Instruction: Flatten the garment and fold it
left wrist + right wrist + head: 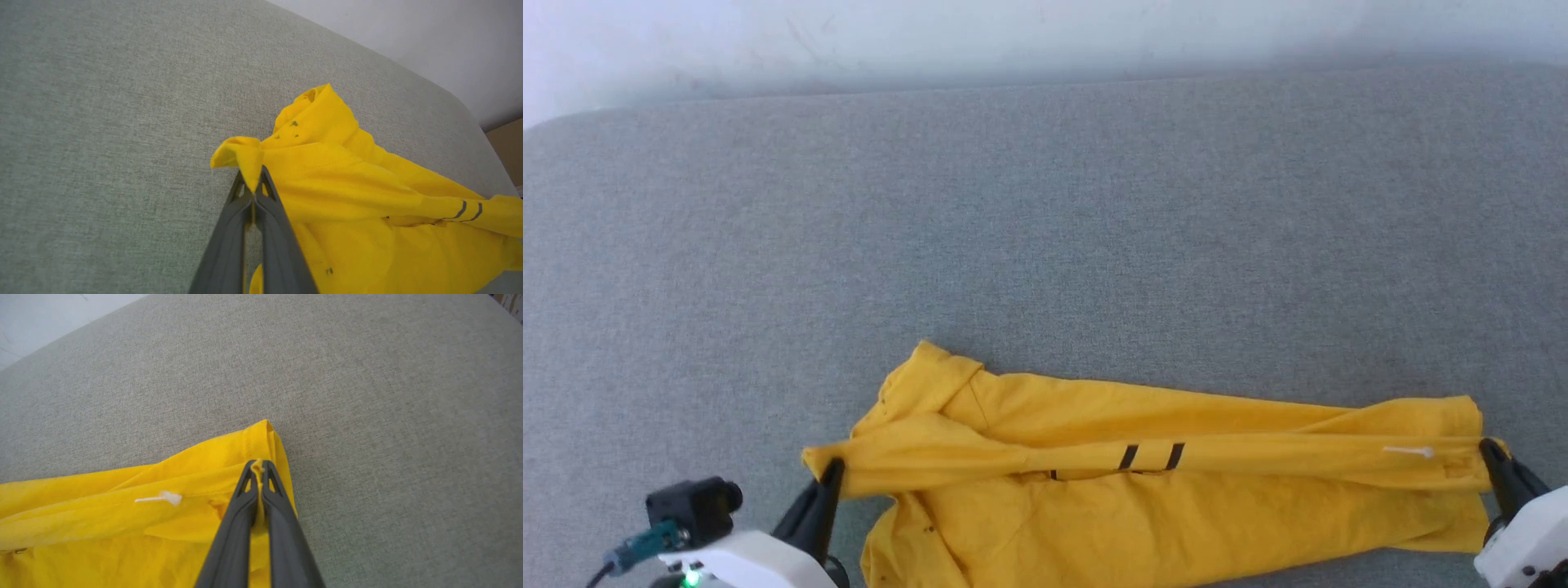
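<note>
Lying across the near part of a wide grey cloth cushion [1045,229] is the bright yellow short-sleeved T-shirt [1176,523]. It is bunched into a long strip that runs from left to right.

The left gripper [832,472], with its two long dark fingers, is pinched tight on the shirt's left end. A small yellow point of cloth pokes out past its fingertips. The right gripper [1492,449] is pinched tight on the shirt's right end, close by the stitched hem.

The cloth between the two grippers is pulled into a straight fold. The rest of the shirt spreads out from that fold toward the robot, and it is wrinkled.

Two short black stripes [1152,456] show near the middle of the fold. A little white thread [1409,451] sits on the fold near the right gripper. A crumpled yellow flap [923,380] of the shirt sticks out on the far side at the left end and rests on the cushion. Small dark specks dot the cloth near it.

Behind the cushion stands a pale white wall [1045,33].
</note>
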You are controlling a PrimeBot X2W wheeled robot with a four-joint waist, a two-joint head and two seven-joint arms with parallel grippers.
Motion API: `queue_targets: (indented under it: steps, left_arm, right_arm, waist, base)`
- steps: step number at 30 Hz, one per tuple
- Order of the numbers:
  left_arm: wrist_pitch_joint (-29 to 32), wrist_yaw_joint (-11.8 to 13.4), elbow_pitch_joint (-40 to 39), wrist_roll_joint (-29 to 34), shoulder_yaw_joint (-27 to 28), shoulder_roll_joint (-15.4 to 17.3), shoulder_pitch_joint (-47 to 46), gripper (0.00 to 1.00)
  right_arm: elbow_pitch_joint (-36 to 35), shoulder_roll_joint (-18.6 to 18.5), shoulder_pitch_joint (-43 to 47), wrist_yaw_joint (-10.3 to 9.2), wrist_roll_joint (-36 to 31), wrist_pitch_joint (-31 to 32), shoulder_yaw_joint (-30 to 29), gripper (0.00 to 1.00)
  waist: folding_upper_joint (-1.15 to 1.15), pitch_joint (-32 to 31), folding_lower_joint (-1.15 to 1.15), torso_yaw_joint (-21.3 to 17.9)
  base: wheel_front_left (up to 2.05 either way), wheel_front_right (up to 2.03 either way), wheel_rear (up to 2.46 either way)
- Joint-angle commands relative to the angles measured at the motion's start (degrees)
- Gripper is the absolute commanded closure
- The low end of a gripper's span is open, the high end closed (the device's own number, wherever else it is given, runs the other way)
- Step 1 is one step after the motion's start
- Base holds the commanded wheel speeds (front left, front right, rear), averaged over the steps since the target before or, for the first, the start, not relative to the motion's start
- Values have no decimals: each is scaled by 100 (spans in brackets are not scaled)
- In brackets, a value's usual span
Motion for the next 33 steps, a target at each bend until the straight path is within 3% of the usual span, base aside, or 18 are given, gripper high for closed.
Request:
queue_targets:
  steps: [1, 3, 4, 5, 6, 14, 18, 24, 27, 33]
  left_arm:
    - [11, -47, 92, -35, -47, -20, 72, 84]
    - [105, -84, 235, -46, -153, -27, 95, 59]
    - [143, -102, 301, -53, -196, -37, 90, 45]
    - [165, -125, 354, -60, -232, -52, 78, 9]
    - [170, -144, 399, -84, -251, -84, 62, 0]
    - [-160, -191, 503, -212, -96, -305, -9, 0]
    - [-709, -121, 271, -224, 294, -397, -5, 0]
    - [-1486, 265, -51, 613, 609, -295, -52, 0]
    - [-1621, 395, -191, 1023, 697, -406, -86, 0]
    - [-1669, 391, -135, 1599, 596, -685, -73, 0]
  right_arm:
    - [71, 16, 48, -5, -43, -54, 31, 65]
    - [175, 26, 48, -5, -58, -51, 105, 53]
    - [223, 29, 43, -5, -65, -51, 138, 25]
    - [260, 32, 31, -5, -73, -62, 161, 0]
    - [291, 35, 18, -5, -78, -76, 177, 0]
    - [313, 24, -31, -5, 64, -81, 181, 0]
    - [168, 8, -51, -5, 235, -74, -52, 0]
    - [166, -3, -8, -5, 87, -42, -385, 0]
    - [312, 11, 44, -5, 30, 55, -364, 0]
    - [756, 12, 99, -5, -75, 95, -168, 0]
  waist:
    - [0, -38, 0, -7]
    - [0, -67, 0, -17]
    - [0, -82, 0, -19]
    - [0, -96, 0, -21]
    - [0, -112, 0, -20]
    - [0, -221, 0, 16]
    - [0, -253, 0, 44]
    - [0, -189, 0, 123]
    - [0, -117, 0, 167]
    - [0, -34, 0, 249]
  base:
    - [0, 0, 0]
    - [0, 0, 0]
    - [0, 0, 0]
    - [0, 0, 0]
    - [0, 0, 0]
    - [0, 0, 0]
    - [0, 0, 0]
    - [0, 0, 0]
    - [0, 0, 0]
    - [0, 0, 0]
